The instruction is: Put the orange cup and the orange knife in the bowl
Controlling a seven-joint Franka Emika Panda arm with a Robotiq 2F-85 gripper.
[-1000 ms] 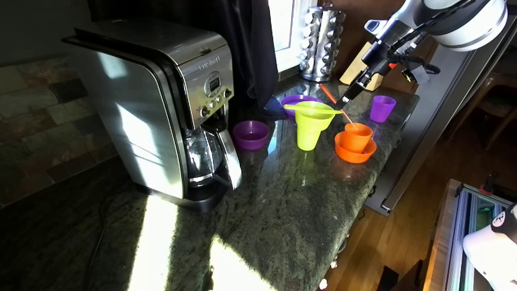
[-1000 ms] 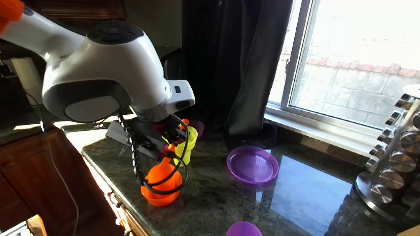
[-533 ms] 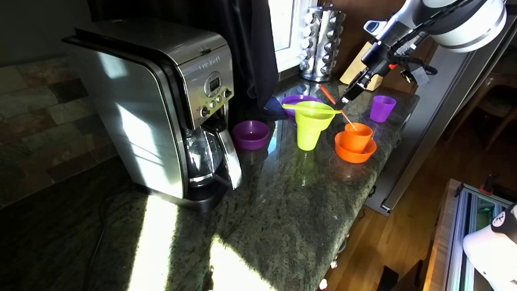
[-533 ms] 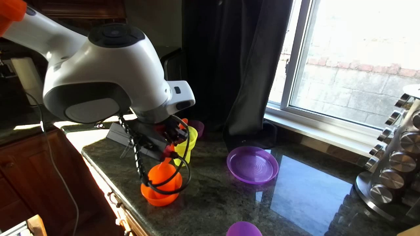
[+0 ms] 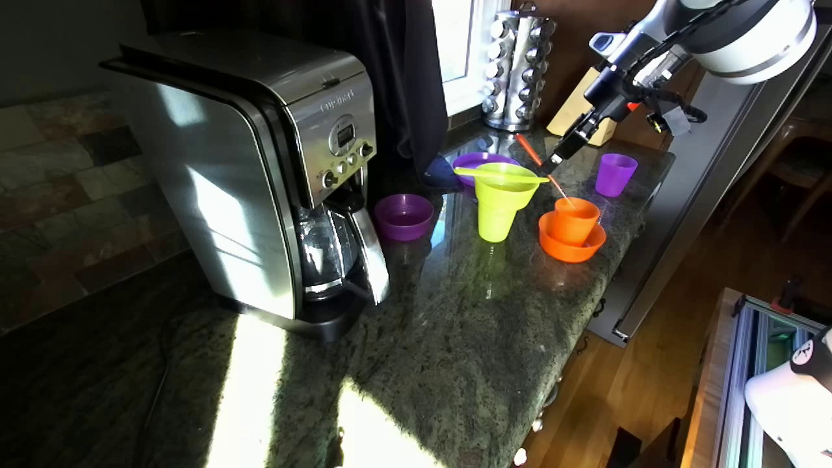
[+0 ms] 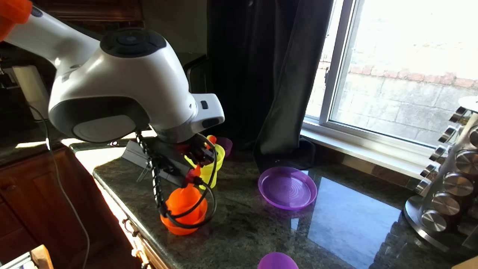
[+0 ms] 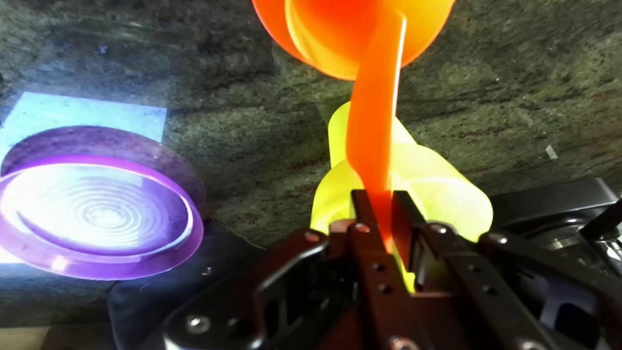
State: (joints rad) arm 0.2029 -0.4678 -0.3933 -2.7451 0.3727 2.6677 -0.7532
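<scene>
A: What's this bench (image 5: pixel 429 338) made of?

B: It looks like polished stone, dark green and mottled. Patches of sunlight (image 5: pixel 247 390) lie near the Cuisinart coffee maker (image 5: pixel 247 175), and a pale rectangle of reflected light (image 6: pixel 351 220) sits between the purple plate (image 6: pixel 287 186) and the spice rack (image 5: pixel 518 71).

A: And the room?

B: Stone tiles (image 5: pixel 39 156) rise behind the coffee maker. A black curtain (image 6: pixel 242 67) hangs beside the window (image 6: pixel 403 45), and a block wall (image 6: pixel 410 97) shows through it. In an exterior view, wooden cabinets (image 6: pixel 37 190) stand low on one side; wooden floor (image 5: pixel 656 383) lies beyond the bench.

A: What are the jaws doing?

B: They're nearly closed, gripping the orange knife (image 7: pixel 371 121) by its handle. In the wrist view the blade reaches out to the orange cup (image 5: pixel 575 224); the tip overlaps its mouth, though whether it is inside I can't tell.

A: So where's the cup?

B: Standing in the orange bowl (image 5: pixel 565 253), close to the bench's edge, in both exterior views. The yellow-green cup (image 5: pixel 497 214) is near it, with a piece of yellow-green cutlery (image 5: pixel 500 175) lying across the rim. I can't make out which kind.

A: Anything else out?

B: A purple bowl (image 5: pixel 404 221) beside the coffee maker, and a purple cup (image 5: pixel 615 175) near the bench's far end. A pale wooden block (image 5: pixel 575 104) stands near the spice rack.
</scene>
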